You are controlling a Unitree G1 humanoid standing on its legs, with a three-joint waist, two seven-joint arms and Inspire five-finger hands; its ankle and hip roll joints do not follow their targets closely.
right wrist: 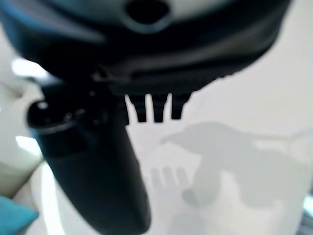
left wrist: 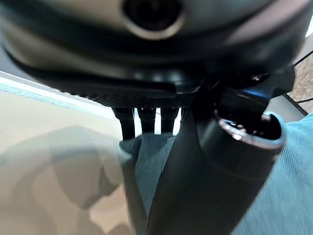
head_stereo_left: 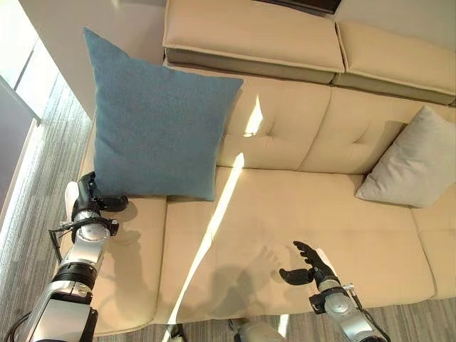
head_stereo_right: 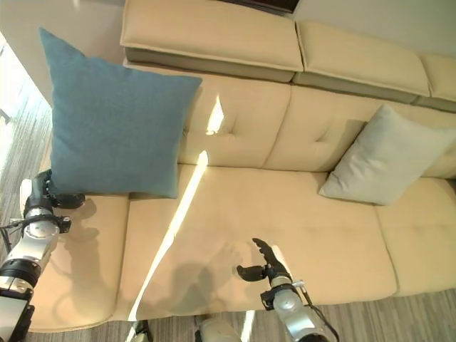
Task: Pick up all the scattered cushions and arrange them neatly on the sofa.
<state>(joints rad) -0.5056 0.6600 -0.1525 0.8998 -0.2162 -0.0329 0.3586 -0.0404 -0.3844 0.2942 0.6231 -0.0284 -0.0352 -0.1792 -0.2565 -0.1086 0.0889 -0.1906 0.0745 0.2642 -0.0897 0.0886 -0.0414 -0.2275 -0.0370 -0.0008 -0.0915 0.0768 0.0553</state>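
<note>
A large blue cushion [head_stereo_left: 157,128] stands upright at the sofa's left end, leaning on the backrest. My left hand [head_stereo_left: 89,196] grips its lower left corner; in the left wrist view the blue cloth [left wrist: 288,186] sits between the thumb [left wrist: 205,186] and the fingers behind it. A light grey cushion [head_stereo_left: 417,160] leans against the backrest at the right end of the beige sofa [head_stereo_left: 285,214]. Over the seat's front edge hovers my right hand [head_stereo_left: 310,267], open, fingers spread and holding nothing; its thumb [right wrist: 93,166] shows over bare seat.
Three flat beige headrest pads [head_stereo_left: 249,32] run along the top of the backrest. Grey wood-look floor [head_stereo_left: 35,178] lies left of the sofa and along its front edge. A stripe of sunlight crosses the middle seat.
</note>
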